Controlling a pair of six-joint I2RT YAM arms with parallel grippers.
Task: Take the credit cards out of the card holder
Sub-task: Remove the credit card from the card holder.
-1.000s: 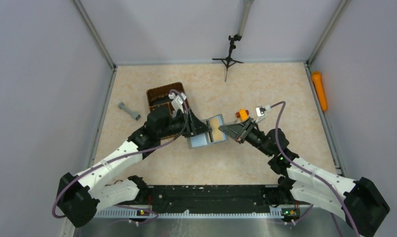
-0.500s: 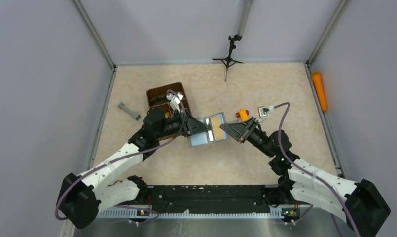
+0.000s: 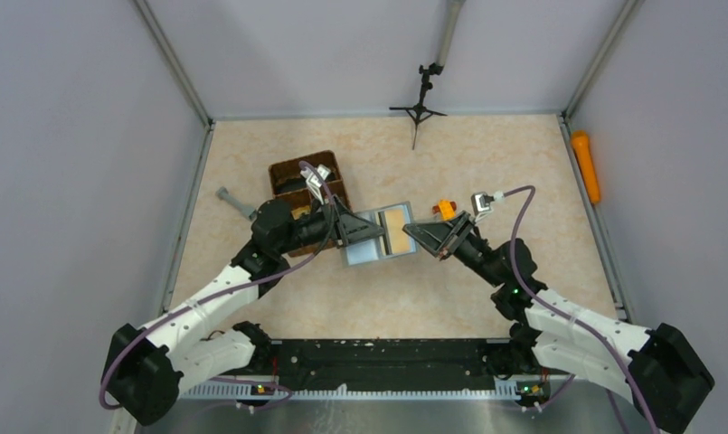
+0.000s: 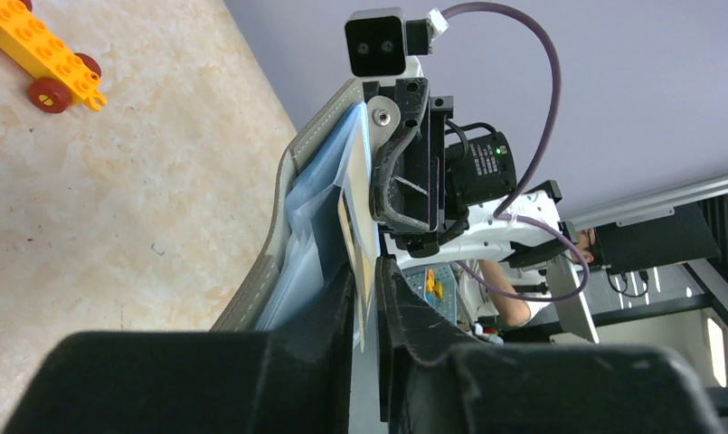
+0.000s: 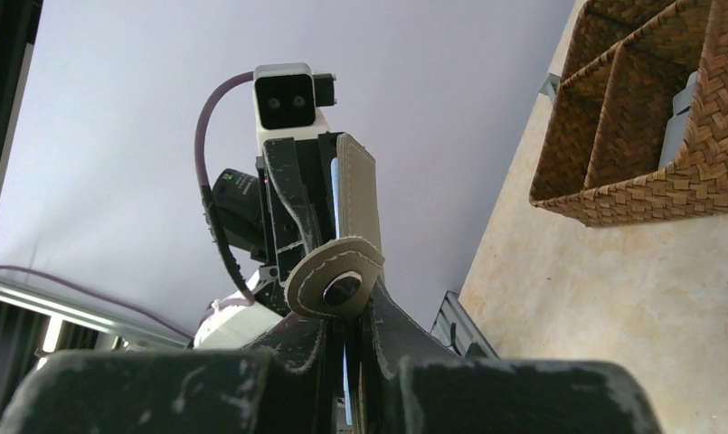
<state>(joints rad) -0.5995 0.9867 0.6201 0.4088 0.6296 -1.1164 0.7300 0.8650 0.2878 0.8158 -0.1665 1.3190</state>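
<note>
The card holder (image 3: 371,251) hangs open between my two grippers above the table's middle, its grey-blue half on the left and its tan half on the right. In the left wrist view it is edge-on, with its grey cover (image 4: 283,203) left of my fingers. My left gripper (image 4: 367,280) is nearly shut on the thin edge of a pale credit card (image 4: 364,244) standing out of the pockets. My right gripper (image 5: 351,321) is shut on the holder's grey snap tab (image 5: 337,276). In the top view the left gripper (image 3: 374,231) and the right gripper (image 3: 412,236) meet the holder from opposite sides.
A brown wicker basket (image 3: 301,174) stands behind the left arm, also in the right wrist view (image 5: 658,117). An orange toy brick with red wheels (image 3: 445,209) lies behind the right gripper. A grey dumbbell-shaped piece (image 3: 236,202) lies far left, a black tripod (image 3: 420,101) at the back.
My left gripper's jaws have nearly closed on the card's edge. The left arm has risen a little and the holder has shifted slightly with it. The right gripper kept its hold.
</note>
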